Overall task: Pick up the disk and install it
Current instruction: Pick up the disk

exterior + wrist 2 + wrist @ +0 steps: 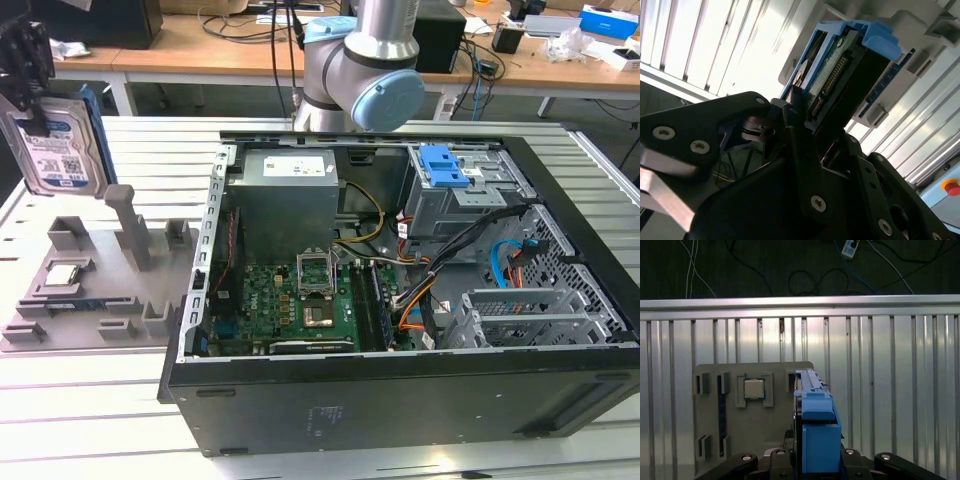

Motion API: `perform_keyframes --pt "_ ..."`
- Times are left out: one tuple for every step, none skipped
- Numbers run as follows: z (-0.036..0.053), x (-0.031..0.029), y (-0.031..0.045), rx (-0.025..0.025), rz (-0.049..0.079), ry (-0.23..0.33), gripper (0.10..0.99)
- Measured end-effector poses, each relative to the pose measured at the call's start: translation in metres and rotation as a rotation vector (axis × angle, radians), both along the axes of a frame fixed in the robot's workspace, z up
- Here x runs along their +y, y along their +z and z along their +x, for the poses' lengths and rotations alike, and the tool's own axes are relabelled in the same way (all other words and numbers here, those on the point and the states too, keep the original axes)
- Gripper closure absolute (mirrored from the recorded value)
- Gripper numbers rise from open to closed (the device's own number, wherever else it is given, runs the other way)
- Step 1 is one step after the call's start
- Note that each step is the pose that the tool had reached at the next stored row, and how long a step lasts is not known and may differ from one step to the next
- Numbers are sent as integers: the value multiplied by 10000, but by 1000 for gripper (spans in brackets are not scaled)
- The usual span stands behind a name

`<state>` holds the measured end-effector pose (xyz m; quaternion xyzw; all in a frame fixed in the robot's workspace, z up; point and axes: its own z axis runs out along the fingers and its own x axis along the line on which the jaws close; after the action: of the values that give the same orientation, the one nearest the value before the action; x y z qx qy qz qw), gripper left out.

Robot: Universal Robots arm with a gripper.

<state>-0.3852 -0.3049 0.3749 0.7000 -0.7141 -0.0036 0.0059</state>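
Note:
The disk (pixel 52 145), a silver drive with a blue-and-white label and a blue frame, hangs upright above the grey holder plate (pixel 100 310) at the exterior view's left. My gripper (pixel 22 70) is shut on its upper end. In the second wrist view the disk (pixel 840 75) shows edge-on with its connector row, clamped between the black fingers (pixel 800 150) of my gripper (pixel 810 120). In the first wrist view the disk's blue frame (pixel 816 430) stands between the fingers (pixel 775 460), above the plate (pixel 770 440).
An open computer case (pixel 400 410) lies to the exterior view's right of the plate, with a motherboard (pixel 300 300), cables and a drive cage bearing a blue latch (pixel 445 165). A small square processor chip (pixel 62 275) (pixel 754 388) rests in the plate. The arm's base (pixel 360 60) stands behind the case.

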Motion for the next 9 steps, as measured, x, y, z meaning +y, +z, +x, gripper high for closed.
perform_keyframes --pt "0 0 12 0 0 0 725" --pt "0 0 27 0 1 0 725" --pt "0 0 40 1 0 0 725" --pt "0 0 54 1 0 -1 725" --pt "0 0 65 2 0 -1 725" --pt "0 0 82 1 0 -1 725" --pt "0 0 92 0 1 -1 725" --pt "0 0 101 0 0 -1 725" --pt "0 0 114 1 0 -2 725"
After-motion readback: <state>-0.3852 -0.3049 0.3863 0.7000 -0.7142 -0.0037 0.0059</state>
